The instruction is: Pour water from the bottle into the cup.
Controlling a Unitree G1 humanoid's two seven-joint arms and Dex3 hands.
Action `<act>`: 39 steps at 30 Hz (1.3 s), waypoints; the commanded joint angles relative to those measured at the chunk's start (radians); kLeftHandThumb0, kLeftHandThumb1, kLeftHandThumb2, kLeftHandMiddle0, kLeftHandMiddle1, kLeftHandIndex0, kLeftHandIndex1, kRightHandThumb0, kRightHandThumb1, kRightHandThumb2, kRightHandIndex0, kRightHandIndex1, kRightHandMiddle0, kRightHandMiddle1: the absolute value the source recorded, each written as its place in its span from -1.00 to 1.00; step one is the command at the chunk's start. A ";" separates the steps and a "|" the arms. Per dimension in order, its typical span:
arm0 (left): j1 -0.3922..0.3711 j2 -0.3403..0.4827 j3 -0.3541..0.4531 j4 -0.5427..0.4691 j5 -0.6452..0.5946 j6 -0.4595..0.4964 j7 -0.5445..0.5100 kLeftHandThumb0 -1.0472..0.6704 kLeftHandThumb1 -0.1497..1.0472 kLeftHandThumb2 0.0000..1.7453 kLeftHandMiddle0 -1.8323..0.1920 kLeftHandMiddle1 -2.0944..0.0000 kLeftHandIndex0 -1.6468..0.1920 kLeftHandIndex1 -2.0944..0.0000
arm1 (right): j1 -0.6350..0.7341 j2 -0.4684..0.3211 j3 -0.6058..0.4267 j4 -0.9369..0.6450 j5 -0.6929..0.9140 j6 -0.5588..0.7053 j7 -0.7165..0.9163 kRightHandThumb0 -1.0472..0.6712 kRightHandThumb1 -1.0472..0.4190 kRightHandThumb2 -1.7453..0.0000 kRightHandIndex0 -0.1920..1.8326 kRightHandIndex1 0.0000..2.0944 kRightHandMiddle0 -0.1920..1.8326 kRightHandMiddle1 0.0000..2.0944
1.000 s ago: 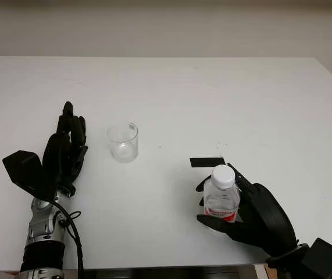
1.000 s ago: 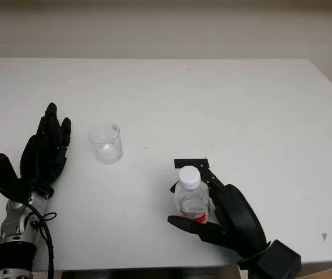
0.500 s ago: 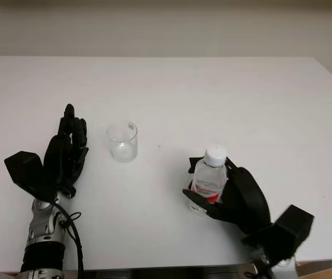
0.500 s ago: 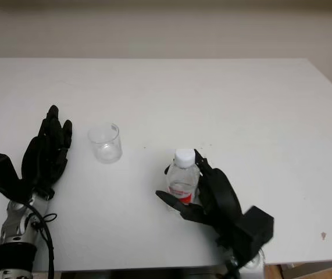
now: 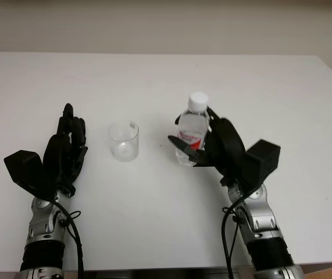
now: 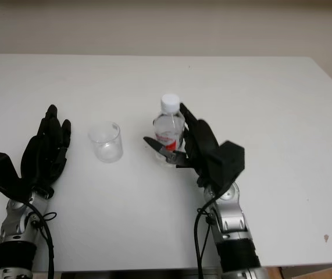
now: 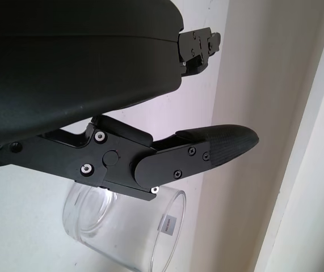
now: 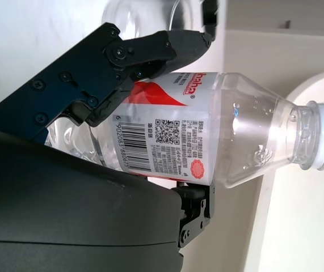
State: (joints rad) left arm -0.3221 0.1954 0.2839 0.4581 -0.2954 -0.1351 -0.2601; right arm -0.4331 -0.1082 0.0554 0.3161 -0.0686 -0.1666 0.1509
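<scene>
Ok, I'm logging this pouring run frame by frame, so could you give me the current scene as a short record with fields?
bottle: clear plastic bottle with red label, white cap on, upright, to the right of the cup
right hand: right hand shut on the bottle, fingers wrapped over the label
cup: clear cup upright on the table, apart from both hands
left hand: left hand open, just left of the cup
table: white table
pour status: not yet begun, bottle not tilted
</scene>
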 commanded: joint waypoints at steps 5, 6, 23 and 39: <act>-0.008 0.007 0.003 0.003 0.002 -0.003 0.000 -0.60 1.00 -0.28 0.93 0.95 0.96 0.95 | -0.137 -0.019 0.031 0.184 -0.096 -0.086 -0.057 -0.26 -1.00 0.32 0.65 1.00 0.28 1.00; -0.010 0.008 0.003 0.005 0.002 -0.001 0.001 -0.61 1.00 -0.28 0.93 0.95 0.96 0.95 | -0.162 -0.021 0.036 0.221 -0.111 -0.092 -0.066 -0.27 -1.00 0.33 0.69 1.00 0.33 1.00; -0.010 -0.005 0.000 0.021 0.001 -0.012 0.000 -0.61 1.00 -0.29 0.93 0.95 0.96 0.95 | -0.553 -0.034 0.129 0.806 -0.284 -0.234 -0.233 -0.25 -1.00 0.47 0.52 1.00 0.08 1.00; -0.025 -0.008 -0.001 0.059 -0.004 -0.033 -0.013 -0.63 1.00 -0.29 0.94 0.95 0.97 0.95 | -0.628 -0.051 0.248 0.900 -0.439 -0.276 -0.445 -0.26 -1.00 0.49 0.53 1.00 0.06 1.00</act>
State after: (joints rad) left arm -0.3492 0.1947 0.2836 0.4958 -0.2973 -0.1690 -0.2683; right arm -1.0234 -0.1508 0.2927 1.2205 -0.4968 -0.4250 -0.2721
